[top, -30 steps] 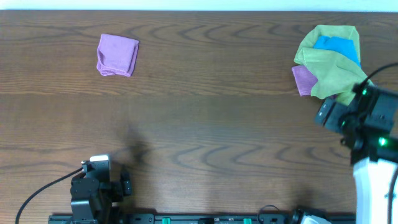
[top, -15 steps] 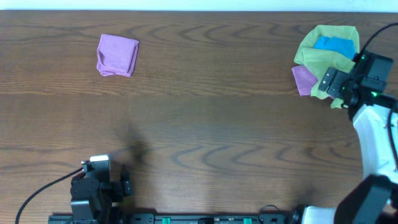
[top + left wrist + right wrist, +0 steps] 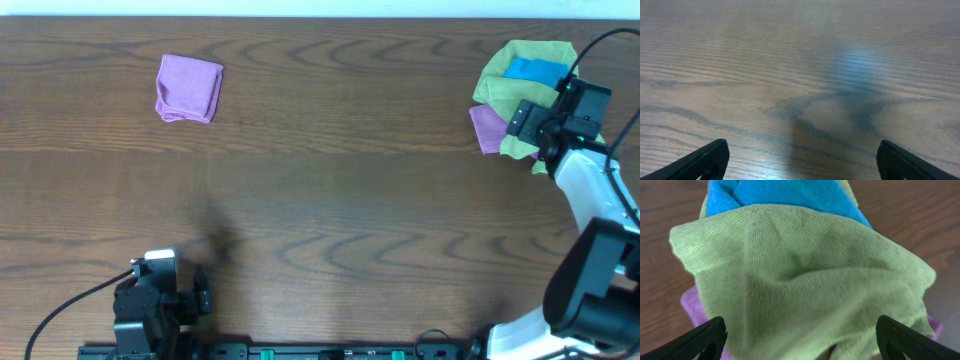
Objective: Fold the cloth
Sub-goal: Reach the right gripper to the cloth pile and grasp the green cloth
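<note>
Since a second ago the right arm has swung from the table's 3 o'clock edge up toward 2 o'clock. The right gripper (image 3: 801,341) now hangs over the heap there with its jaws spread wide and nothing between them. The left gripper (image 3: 800,159) is parked at 7 o'clock, also wide and empty, above bare table (image 3: 330,200).

The cloth (image 3: 805,290) lies crumpled on top of the heap, draped over a blue cloth (image 3: 540,72) and a small purple cloth (image 3: 487,128). A separate folded purple cloth (image 3: 188,88) sits well apart at 10 o'clock.

To do this step well, pinch only the green layer, near a free edge, so the cloths underneath are not dragged along.

Bunched as it is, the cloth has no clean axis. From overhead its mass runs roughly 12 to 6 o'clock, and in the right wrist view loose corners point toward 10 and 3 o'clock.
</note>
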`<state>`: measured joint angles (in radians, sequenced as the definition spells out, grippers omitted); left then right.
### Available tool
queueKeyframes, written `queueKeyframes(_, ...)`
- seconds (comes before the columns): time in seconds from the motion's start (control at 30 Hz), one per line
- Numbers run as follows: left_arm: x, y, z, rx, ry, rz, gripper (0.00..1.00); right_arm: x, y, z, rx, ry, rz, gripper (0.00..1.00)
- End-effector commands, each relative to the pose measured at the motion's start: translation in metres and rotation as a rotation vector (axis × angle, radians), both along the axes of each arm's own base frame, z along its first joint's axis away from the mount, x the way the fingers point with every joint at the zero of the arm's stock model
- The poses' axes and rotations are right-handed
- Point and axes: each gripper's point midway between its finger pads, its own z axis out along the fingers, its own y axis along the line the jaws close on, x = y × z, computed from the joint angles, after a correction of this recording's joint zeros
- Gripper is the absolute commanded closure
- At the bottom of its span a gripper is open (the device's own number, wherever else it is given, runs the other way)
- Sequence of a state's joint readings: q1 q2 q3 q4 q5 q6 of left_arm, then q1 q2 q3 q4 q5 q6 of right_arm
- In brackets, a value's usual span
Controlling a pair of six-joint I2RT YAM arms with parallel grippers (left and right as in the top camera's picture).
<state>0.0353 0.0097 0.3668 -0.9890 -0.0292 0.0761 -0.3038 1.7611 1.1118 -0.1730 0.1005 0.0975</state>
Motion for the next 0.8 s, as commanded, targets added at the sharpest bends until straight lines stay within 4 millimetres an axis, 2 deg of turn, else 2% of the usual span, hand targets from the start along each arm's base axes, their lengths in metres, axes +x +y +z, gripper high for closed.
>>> queueKeyframes(0.0, -0.002, -0.002, -0.004, 0.002, 0.012, -0.013, 0.05, 0.007, -0.003, -0.003, 0.008, -0.01, -0.006, 0.07)
queueKeyframes(0.13, -0.002, -0.002, -0.004, 0.002, 0.012, -0.013, 0.05, 0.009, -0.003, -0.014, 0.017, 0.001, -0.003, 0.19)
queueKeyframes(0.27, -0.002, -0.002, -0.004, 0.002, 0.012, -0.013, 0.05, 0.013, -0.004, -0.007, 0.007, -0.025, -0.003, 0.53)
queueKeyframes(0.4, -0.002, -0.002, -0.004, 0.002, 0.012, -0.013, 0.05, 0.015, -0.004, 0.021, -0.012, -0.087, -0.001, 0.96)
queueKeyframes(0.43, -0.002, -0.002, -0.004, 0.002, 0.012, -0.013, 0.05, 0.015, -0.004, 0.028, -0.017, -0.102, -0.001, 0.98)
queueKeyframes(0.6, -0.002, -0.002, -0.004, 0.002, 0.012, -0.013, 0.05, 0.007, 0.001, 0.07, -0.044, -0.164, 0.011, 0.99)
queueKeyframes(0.77, -0.002, -0.002, -0.004, 0.002, 0.012, -0.013, 0.05, -0.01, 0.023, 0.103, -0.095, -0.157, 0.096, 0.99)
